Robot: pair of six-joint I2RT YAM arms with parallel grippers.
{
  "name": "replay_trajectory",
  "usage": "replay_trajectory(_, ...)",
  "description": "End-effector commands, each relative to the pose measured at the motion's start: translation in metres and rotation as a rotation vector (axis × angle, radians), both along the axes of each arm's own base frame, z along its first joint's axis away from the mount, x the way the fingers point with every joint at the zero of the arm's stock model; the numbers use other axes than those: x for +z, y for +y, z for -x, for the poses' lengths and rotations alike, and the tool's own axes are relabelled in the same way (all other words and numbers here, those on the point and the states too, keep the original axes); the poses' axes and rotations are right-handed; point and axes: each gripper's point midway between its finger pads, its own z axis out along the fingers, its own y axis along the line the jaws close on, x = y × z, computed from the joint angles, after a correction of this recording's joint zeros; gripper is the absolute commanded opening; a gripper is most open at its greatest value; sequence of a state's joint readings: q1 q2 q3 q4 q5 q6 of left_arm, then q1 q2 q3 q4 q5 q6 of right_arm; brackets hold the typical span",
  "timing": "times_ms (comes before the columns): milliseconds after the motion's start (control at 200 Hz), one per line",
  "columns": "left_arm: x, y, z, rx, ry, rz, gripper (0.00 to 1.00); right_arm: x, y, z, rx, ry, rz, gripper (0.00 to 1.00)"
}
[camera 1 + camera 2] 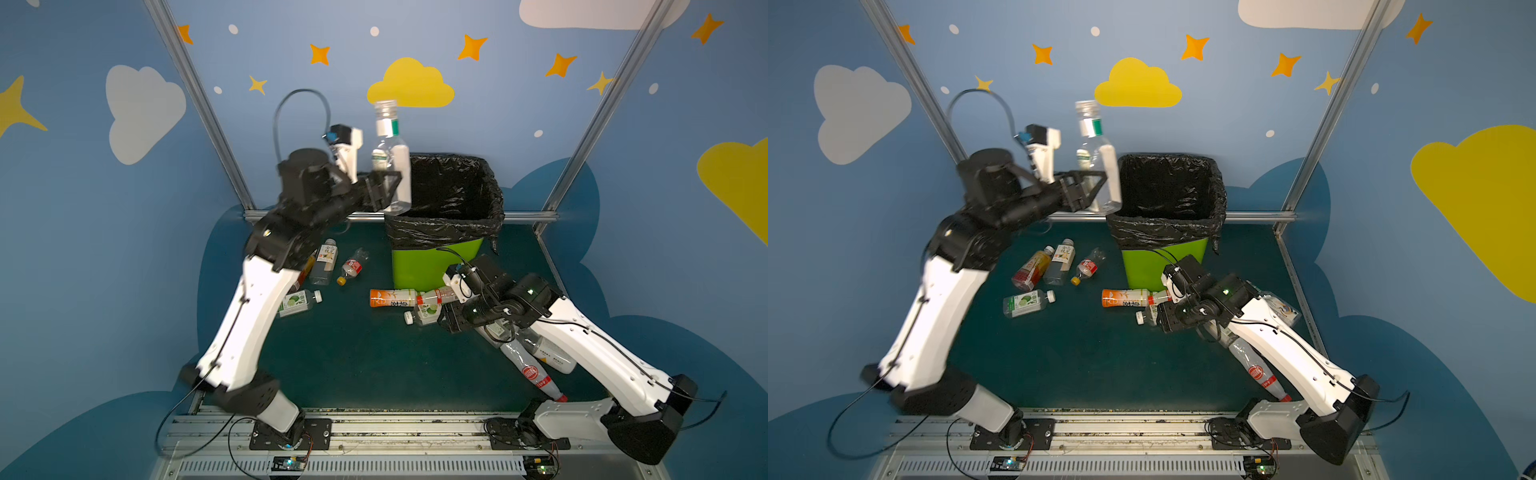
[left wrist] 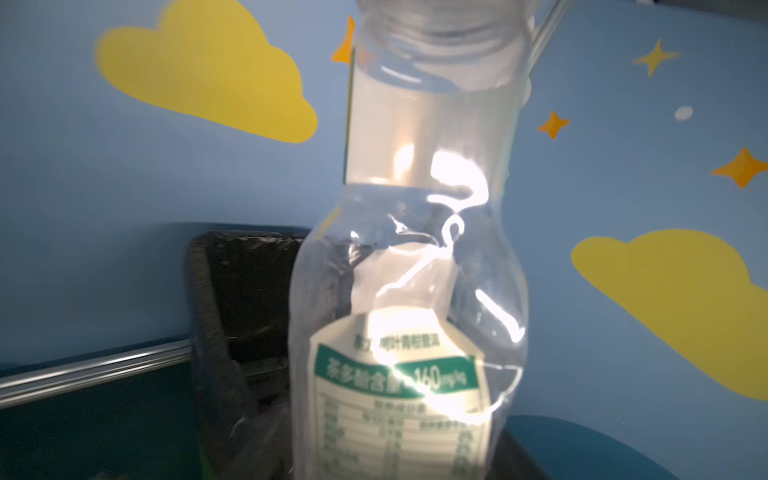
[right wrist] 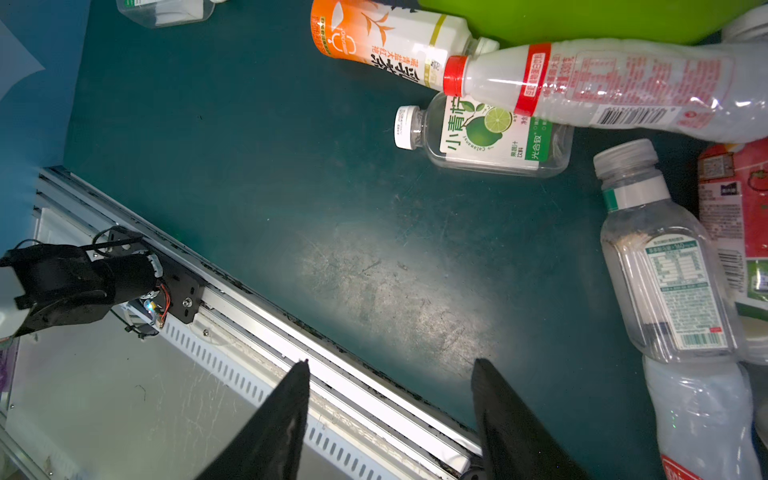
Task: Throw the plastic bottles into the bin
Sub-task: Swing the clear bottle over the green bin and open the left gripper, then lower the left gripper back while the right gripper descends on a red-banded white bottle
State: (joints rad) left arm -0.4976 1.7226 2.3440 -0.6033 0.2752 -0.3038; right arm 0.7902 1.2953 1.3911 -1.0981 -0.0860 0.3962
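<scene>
A clear plastic bottle (image 1: 390, 162) with a white and green label is seen upright at the left gripper (image 1: 387, 188), by the near left corner of the tall lime-green bin (image 1: 436, 266), which is lined with a black bag (image 1: 457, 226). The bottom of the bottle is just above the rim, at the edge of the opening and not over its middle. Whether the jaws are pressed on the bottle or loosened cannot be told, because this part is blurred. For a good throw, the bottle should be brought further over the black opening before it is let go. Otherwise the rim may be struck and the bottle may fall outside. The right gripper (image 3: 390, 363) is held low over the dark green table (image 1: 353, 353), its fingers apart and empty, near several lying bottles (image 1: 392, 298).
</scene>
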Motion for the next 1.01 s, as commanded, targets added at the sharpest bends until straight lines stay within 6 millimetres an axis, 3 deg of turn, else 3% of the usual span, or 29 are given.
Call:
replay_trajectory(0,-0.049,-0.035,-0.050,-0.020,0.081,-0.109,1.00,0.002,0.000,0.006,0.036,0.013,0.012,0.63)
replay_trajectory(35,-0.039,-0.032,-0.052,0.001,0.063,-0.097,1.00,0.002,-0.001,0.007,0.037,0.012,0.016,0.63)
replay_trajectory(50,-0.045,-0.033,-0.057,0.011,0.074,-0.104,1.00,0.003,-0.003,0.007,0.036,0.011,0.020,0.63)
replay_trajectory(100,-0.027,-0.023,-0.049,0.032,0.029,-0.072,1.00,0.005,-0.009,0.008,0.021,0.002,0.036,0.64)
replay_trajectory(145,-0.024,-0.019,-0.046,0.038,0.041,-0.080,1.00,0.009,-0.018,0.007,-0.014,-0.013,0.049,0.65)
replay_trajectory(245,-0.006,0.003,-0.017,0.089,-0.003,-0.108,1.00,0.016,-0.032,0.006,-0.059,-0.064,0.042,0.67)
replay_trajectory(375,-0.019,0.041,0.022,0.168,0.047,-0.152,1.00,0.019,-0.052,0.002,-0.126,-0.073,0.020,0.67)
replay_trajectory(531,-0.073,0.086,0.063,0.270,0.208,-0.257,1.00,0.025,-0.072,-0.008,-0.205,-0.085,-0.015,0.67)
replay_trajectory(731,-0.178,0.131,0.110,0.387,0.474,-0.345,1.00,0.026,-0.081,-0.017,-0.237,-0.095,-0.021,0.67)
replay_trajectory(911,-0.254,0.141,0.148,0.401,0.662,-0.268,1.00,0.000,-0.089,-0.027,-0.353,-0.059,-0.005,0.75)
replay_trajectory(1001,-0.291,0.137,0.163,0.385,0.749,-0.191,1.00,-0.012,-0.089,-0.035,-0.470,-0.037,-0.125,0.76)
